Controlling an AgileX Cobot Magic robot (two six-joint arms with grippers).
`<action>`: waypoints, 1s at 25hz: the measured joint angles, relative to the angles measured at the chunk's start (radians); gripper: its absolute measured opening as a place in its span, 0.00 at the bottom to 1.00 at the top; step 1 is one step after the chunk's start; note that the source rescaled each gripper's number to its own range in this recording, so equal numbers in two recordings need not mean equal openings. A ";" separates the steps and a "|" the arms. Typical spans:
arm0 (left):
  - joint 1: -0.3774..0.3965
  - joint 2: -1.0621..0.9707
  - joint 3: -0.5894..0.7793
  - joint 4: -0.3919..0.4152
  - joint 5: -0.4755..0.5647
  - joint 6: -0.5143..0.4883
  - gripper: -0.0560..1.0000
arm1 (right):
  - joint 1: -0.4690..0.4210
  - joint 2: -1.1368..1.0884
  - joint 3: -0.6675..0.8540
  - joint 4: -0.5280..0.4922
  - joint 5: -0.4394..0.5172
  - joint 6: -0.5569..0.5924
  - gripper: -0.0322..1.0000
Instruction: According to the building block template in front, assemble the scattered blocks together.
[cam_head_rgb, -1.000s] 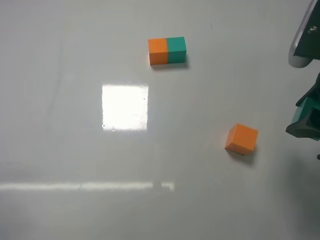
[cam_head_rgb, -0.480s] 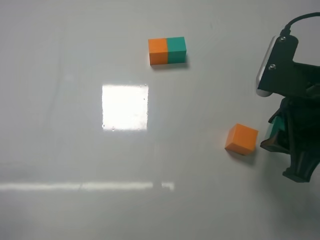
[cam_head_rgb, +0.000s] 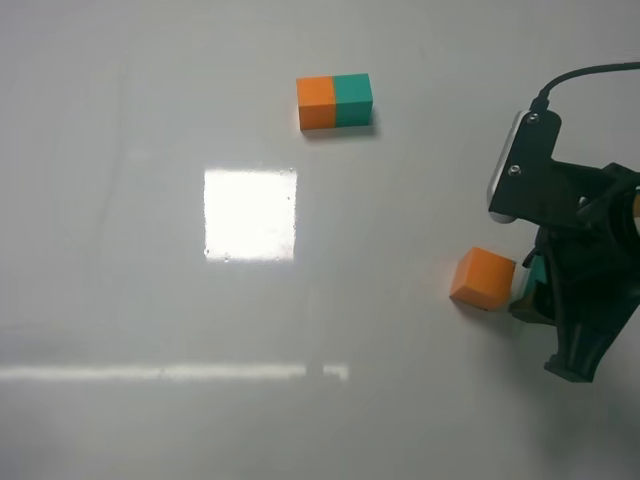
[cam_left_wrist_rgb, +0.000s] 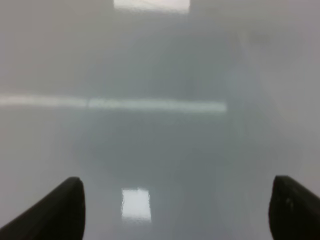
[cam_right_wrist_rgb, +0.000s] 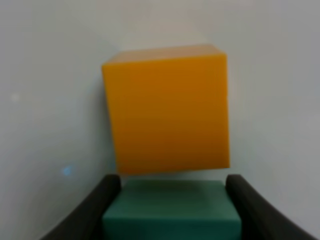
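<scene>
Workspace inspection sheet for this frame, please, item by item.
Surface: pale glossy table with bright light reflections.
Job's things: template at the far side; orange cube lies loose; teal cube close beside it, contact unclear.
Clutter: nothing seen.
End effectors: right end effector shut on the teal cube; left end effector open, empty.
Cables: one black cable on the right arm.
Surroundings: nothing seen.

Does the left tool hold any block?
No, the left tool is open, and only the table shows in its gap.
</scene>
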 joint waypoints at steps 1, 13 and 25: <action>0.000 0.000 0.000 0.000 0.000 0.000 0.05 | 0.000 0.001 0.002 0.000 -0.014 0.004 0.03; 0.000 0.000 0.000 0.000 0.000 0.000 0.05 | 0.000 0.042 0.007 -0.001 -0.079 0.014 0.03; 0.000 0.000 0.000 0.000 0.000 0.000 0.05 | -0.005 0.087 0.007 0.002 -0.106 0.045 0.03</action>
